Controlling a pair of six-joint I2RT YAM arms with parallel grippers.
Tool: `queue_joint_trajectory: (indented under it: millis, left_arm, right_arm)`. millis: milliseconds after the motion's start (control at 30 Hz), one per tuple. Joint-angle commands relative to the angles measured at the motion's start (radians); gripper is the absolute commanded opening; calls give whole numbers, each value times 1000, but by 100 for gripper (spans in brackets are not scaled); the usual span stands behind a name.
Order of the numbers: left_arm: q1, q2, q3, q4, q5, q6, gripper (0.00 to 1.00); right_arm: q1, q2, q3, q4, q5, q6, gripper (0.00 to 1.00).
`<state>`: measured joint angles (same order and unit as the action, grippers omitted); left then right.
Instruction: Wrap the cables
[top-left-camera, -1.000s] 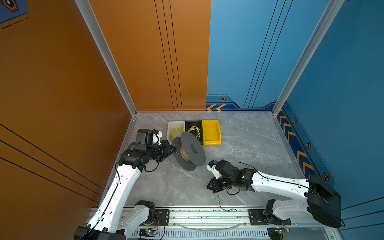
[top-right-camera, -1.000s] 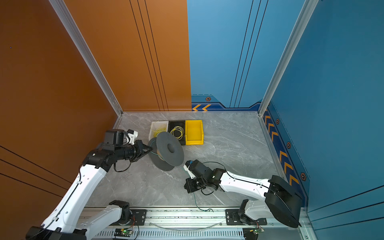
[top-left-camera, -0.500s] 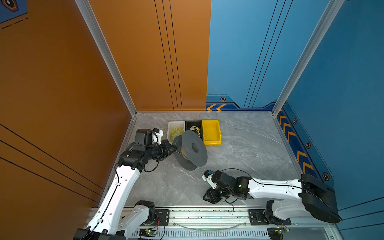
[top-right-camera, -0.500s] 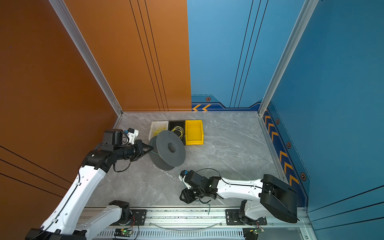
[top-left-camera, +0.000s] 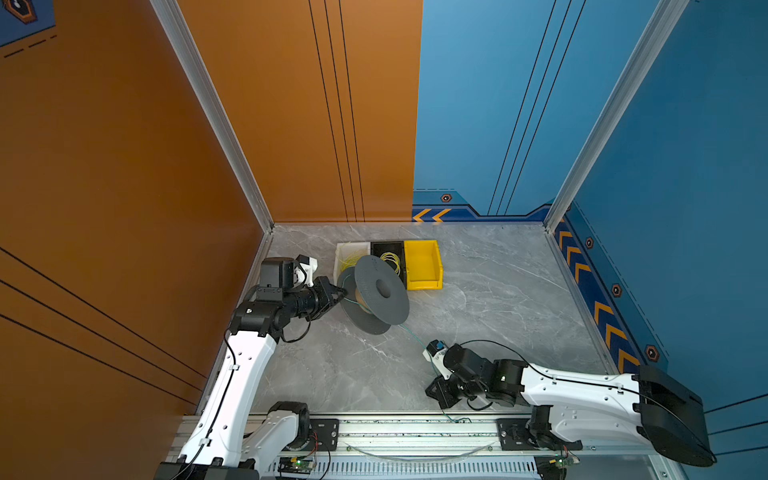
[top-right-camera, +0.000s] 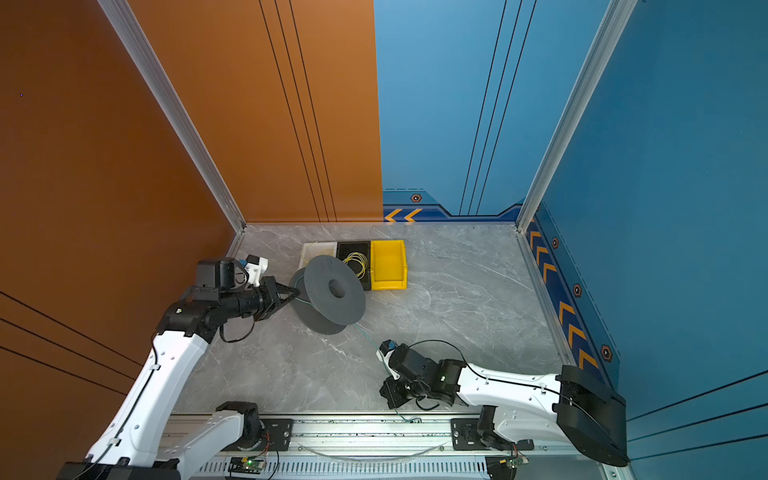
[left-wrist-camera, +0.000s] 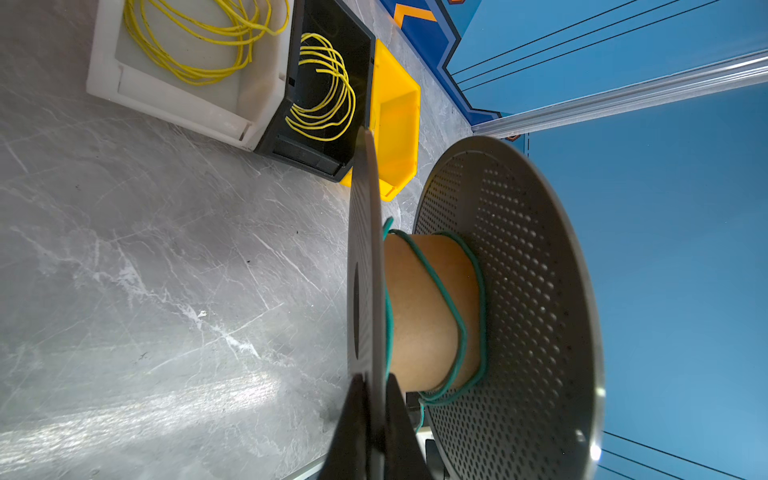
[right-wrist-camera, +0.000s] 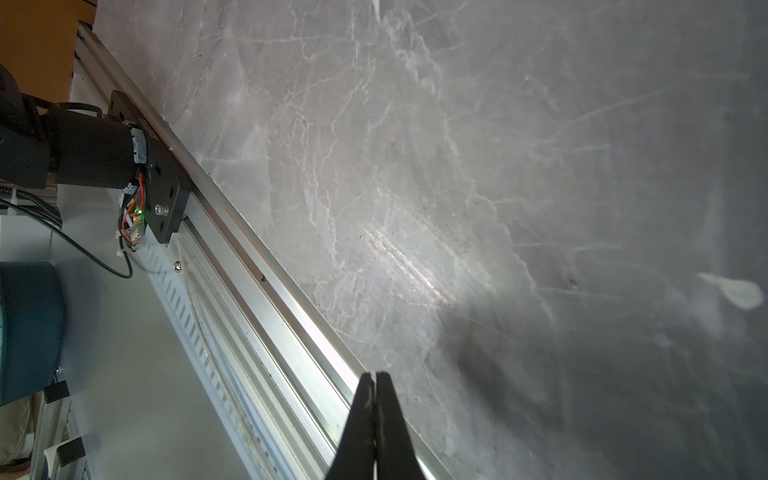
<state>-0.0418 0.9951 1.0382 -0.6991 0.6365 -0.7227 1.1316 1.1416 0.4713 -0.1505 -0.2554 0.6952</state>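
The left claw (top-left-camera: 340, 294) is clamped on the rim of the spool's (top-left-camera: 382, 291) left flange. In the left wrist view its fingers (left-wrist-camera: 401, 424) sit either side of that disc. The grey spool hangs tilted in the claw's grip, left of centre above the surface (top-left-camera: 498, 299), just nearer than three bins (top-left-camera: 424, 284). The teal cable (left-wrist-camera: 459, 332) makes a few loose turns round the brown core. It then trails right and nearer, towards the right arm, and its tail lies over the near rail (top-left-camera: 395, 426). The right claw (right-wrist-camera: 376, 380) is closed tight, fingers touching, low by that rail. Whether it pinches the cable I cannot tell.
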Motion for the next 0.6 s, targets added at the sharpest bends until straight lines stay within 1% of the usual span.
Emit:
queue_joint_trajectory:
  millis: [0,67,133,233,300,367,467,533,567]
  left_arm:
    - [32,-12,50,72,92,16,0]
    - [65,-20,52,73,135,24,0]
    - [112,-27,52,70,182,35,0]
    - [125,-23,53,86,234,59,0]
    - [126,-31,52,96,270,84,0]
    - [123,-44,47,97,304,114,0]
    - [101,-81,17,96,311,146,0]
    - [80,-108,-1,97,308,164,0]
    - [67,-123,-41,98,309,176,0]
  right_arm:
    - [-20,-22,-18,-94,28,-3,0]
    - [-55,-28,5,-169,28,-21,0]
    - [-115,-32,41,-276,21,-42,0]
    - [-222,-34,93,-396,-31,-83,0]
    - [-323,-22,136,-453,-113,-102,0]
    - [-417,-6,176,-473,-199,-103,0]
    - [-570,29,236,-472,-328,-87,0]
    - [-647,73,277,-465,-421,-91,0]
    - [-681,98,299,-466,-454,-94,0]
